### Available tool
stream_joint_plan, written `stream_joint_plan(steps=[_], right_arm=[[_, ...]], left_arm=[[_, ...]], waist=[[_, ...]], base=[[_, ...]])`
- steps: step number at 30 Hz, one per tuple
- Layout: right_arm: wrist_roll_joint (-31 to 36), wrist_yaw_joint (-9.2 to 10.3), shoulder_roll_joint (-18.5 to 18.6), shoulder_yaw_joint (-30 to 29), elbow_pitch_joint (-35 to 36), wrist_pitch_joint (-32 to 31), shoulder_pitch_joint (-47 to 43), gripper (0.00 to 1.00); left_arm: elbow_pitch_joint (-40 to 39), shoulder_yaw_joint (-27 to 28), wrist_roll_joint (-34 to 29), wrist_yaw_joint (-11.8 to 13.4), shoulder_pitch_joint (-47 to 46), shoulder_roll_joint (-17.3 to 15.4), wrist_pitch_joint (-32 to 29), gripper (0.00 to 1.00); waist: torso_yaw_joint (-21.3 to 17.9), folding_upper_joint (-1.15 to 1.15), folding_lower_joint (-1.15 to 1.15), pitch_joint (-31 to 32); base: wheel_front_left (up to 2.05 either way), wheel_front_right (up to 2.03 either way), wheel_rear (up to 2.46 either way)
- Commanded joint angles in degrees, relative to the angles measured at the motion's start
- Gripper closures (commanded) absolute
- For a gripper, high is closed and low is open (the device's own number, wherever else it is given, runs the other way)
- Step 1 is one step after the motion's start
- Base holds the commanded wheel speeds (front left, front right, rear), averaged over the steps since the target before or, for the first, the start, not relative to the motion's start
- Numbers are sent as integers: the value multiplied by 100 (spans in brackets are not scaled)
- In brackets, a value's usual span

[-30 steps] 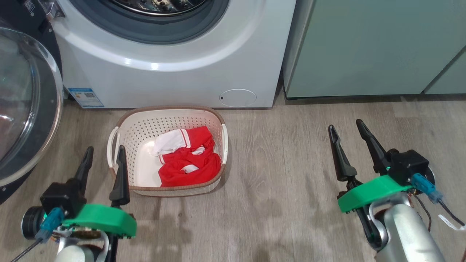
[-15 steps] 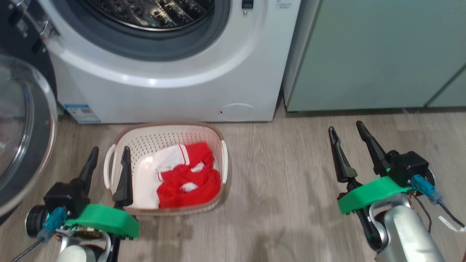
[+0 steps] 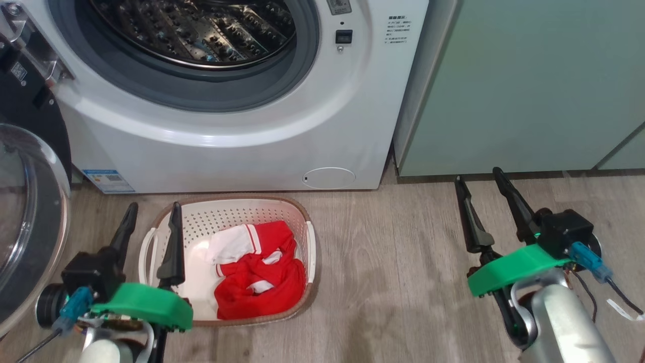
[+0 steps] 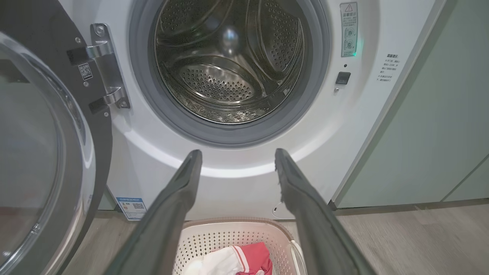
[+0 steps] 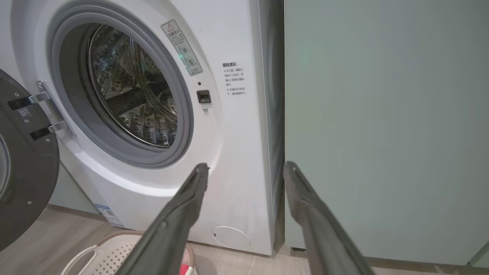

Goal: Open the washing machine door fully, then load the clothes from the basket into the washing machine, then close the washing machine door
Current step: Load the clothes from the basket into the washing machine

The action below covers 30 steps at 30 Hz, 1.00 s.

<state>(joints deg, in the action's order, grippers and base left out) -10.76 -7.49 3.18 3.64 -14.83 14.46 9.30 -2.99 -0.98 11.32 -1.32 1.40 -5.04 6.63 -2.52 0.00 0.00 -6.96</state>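
Head cam tilted up over the last sec: more drum (image 3: 201, 30) shows, nothing itself moved. Door (image 3: 30, 227) swung wide, left of washer (image 3: 242, 141). Basket (image 3: 227, 199) w/ clothes (image 3: 262, 272) sits just in front of washer. L gripper (image 3: 154, 205) & R gripper (image 3: 477, 173) both spread, empty. Loading prob next.

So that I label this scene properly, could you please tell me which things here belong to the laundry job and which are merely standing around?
Part of the job: washing machine; washing machine door, open; basket; clothes in the basket.
Just around: pale green cabinets; wooden floor.
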Motion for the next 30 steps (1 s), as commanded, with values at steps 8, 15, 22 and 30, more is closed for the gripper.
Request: stream_joint_plan(steps=[8, 15, 22, 30], right_arm=[[-75, 0, -30, 134, 165, 53, 118, 0], [-72, 0, -30, 140, 149, 53, 126, 0], [-71, 0, -30, 152, 151, 53, 119, 0], [-90, 0, -30, 240, 369, 33, 281, 0]], left_arm=[[-245, 139, 69, 59, -174, -119, 5, 0], [-237, 102, 64, 93, -177, -127, 4, 0], [-166, 41, 64, 93, -237, -160, -24, 0], [720, -172, 201, -135, -937, -182, -205, 0]], waist=[[17, 0, 0, -20], [42, 0, 0, -4], [71, 0, 0, -19], [27, 0, 0, -526]], base=[[0, 0, 0], [0, 0, 0], [0, 0, 0], [0, 0, 0]])
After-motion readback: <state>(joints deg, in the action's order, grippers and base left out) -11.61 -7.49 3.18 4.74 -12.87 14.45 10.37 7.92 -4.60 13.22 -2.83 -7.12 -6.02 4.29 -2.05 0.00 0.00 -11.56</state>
